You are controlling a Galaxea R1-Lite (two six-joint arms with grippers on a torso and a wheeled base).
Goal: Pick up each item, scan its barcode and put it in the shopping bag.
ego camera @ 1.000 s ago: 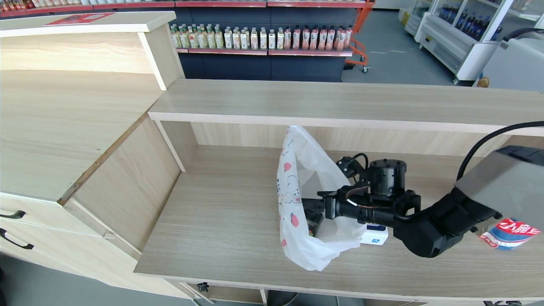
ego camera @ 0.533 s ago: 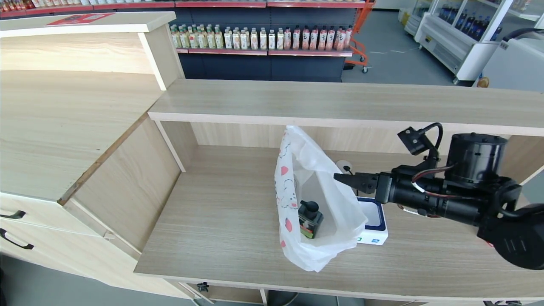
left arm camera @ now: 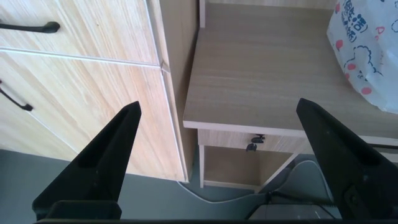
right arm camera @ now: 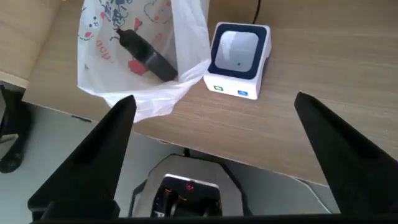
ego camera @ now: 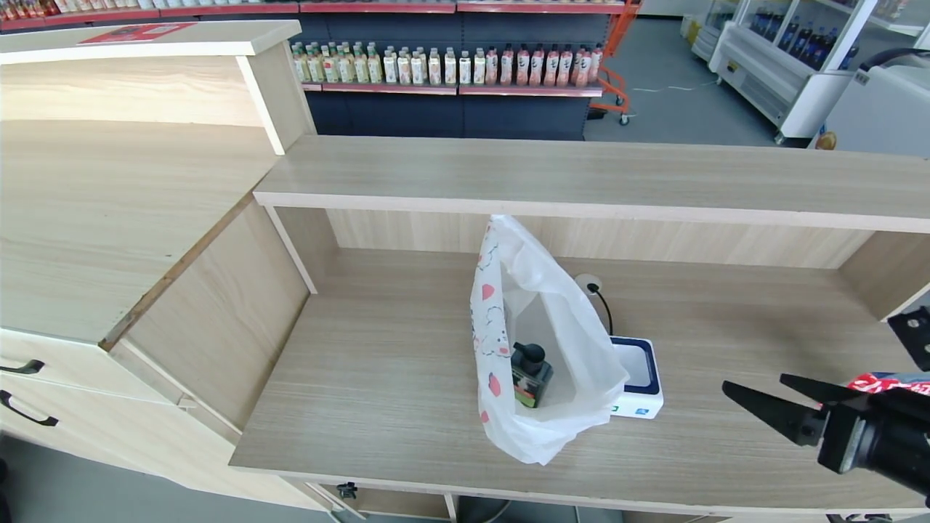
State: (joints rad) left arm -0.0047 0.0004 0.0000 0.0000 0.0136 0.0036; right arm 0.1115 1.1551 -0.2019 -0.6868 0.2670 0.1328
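A white shopping bag (ego camera: 541, 319) with a pink print stands open on the wooden counter (ego camera: 392, 378). A dark pump bottle (ego camera: 530, 374) lies inside it, also seen as bottle (right arm camera: 149, 57) in bag (right arm camera: 102, 37). A white and blue barcode scanner (ego camera: 637, 378) sits just right of the bag, scanner (right arm camera: 239, 53). My right gripper (ego camera: 755, 386) hovers open and empty over the counter's front right, well right of the scanner. A red and blue snack packet (ego camera: 890, 381) peeks out behind it. My left gripper (left arm camera: 219, 104) is open, raised beside the counter's front left corner.
A raised shelf (ego camera: 581, 178) runs over the back of the counter. Drawers with black handles (left arm camera: 68, 68) stand left of the counter. The scanner's cable (ego camera: 603, 305) runs to a hole at the back. Store shelves with bottles (ego camera: 450, 65) stand far behind.
My right arm has pulled out of the bag and swung right and toward the front. The pump bottle stays in the bag, and the gripper is still open.
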